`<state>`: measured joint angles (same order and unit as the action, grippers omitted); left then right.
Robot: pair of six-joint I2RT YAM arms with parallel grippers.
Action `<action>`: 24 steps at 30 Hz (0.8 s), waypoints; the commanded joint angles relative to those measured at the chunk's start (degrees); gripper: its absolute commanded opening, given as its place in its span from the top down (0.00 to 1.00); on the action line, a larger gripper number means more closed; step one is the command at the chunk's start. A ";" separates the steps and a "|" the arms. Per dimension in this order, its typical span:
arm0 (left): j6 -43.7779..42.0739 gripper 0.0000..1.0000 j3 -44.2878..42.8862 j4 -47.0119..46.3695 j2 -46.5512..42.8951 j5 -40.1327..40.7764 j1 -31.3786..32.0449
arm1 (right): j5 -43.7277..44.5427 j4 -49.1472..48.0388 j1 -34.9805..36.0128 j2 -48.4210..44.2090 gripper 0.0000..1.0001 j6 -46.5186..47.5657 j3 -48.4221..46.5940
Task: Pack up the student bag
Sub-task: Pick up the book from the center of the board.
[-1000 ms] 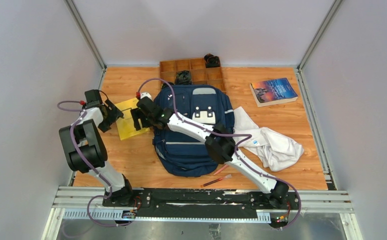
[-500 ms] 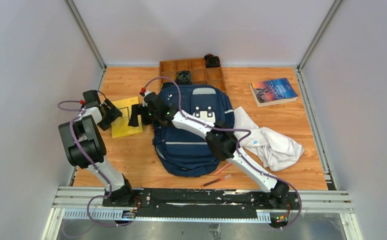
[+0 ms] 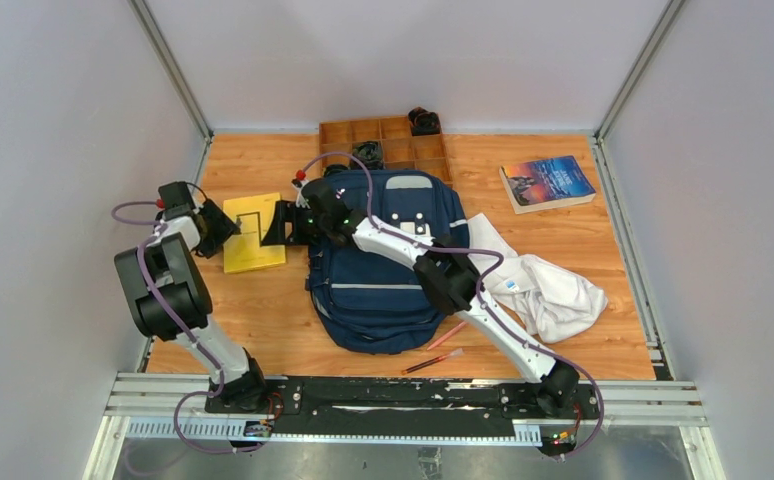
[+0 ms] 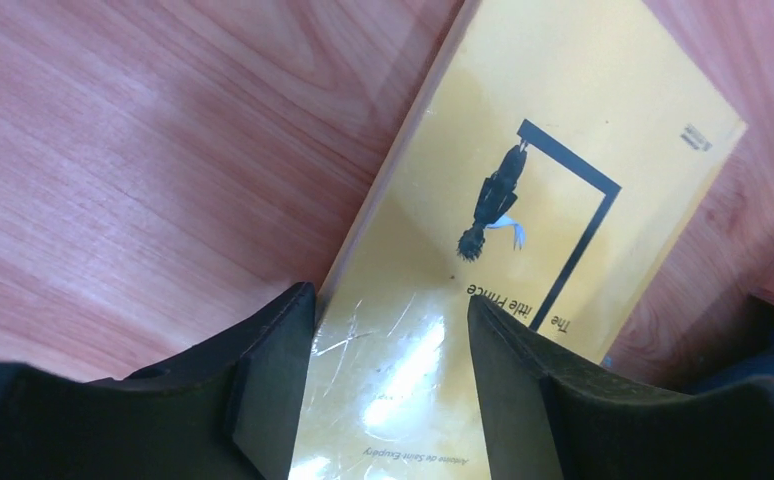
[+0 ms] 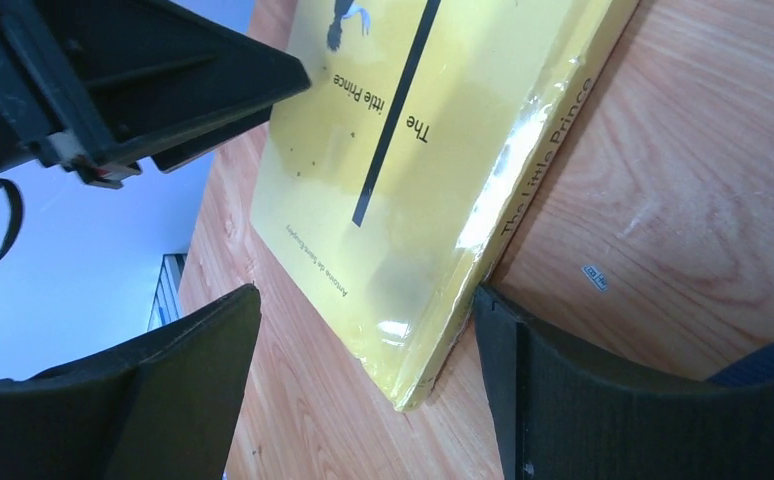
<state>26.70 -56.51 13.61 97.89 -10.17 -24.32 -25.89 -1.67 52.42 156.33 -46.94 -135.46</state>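
Observation:
The student bag, navy with grey stripes, lies flat in the middle of the table. A yellow book lies flat on the wood just left of it. My left gripper is at the book's left edge. It is open, one finger along that edge and the other over the cover of the book. My right gripper reaches across the bag's top left corner to the book's right side. It is open too, and a corner of the book lies between its fingers, the right finger against the spine.
A wooden compartment tray with dark items stands at the back. A blue book lies at the back right, a white cloth right of the bag, and red pens by the bag's near edge.
My right gripper is still at the book's right edge. The book has slid left and squared up. My left gripper has stayed at the book's left edge, its jaws narrower.

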 commanded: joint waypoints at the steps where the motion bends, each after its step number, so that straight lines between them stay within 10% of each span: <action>1: 3.69 0.41 1.27 1.56 -5.51 -18.55 2.17 | -1.08 0.68 1.15 1.38 0.18 -2.39 -0.41; 24: 4.27 0.53 7.25 6.00 -14.78 -29.12 2.29 | -1.96 2.15 -0.19 2.27 0.18 -5.14 0.97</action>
<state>28.77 -53.67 7.27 84.27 -27.07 -24.73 -25.80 -0.32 51.81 156.33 -50.39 -135.68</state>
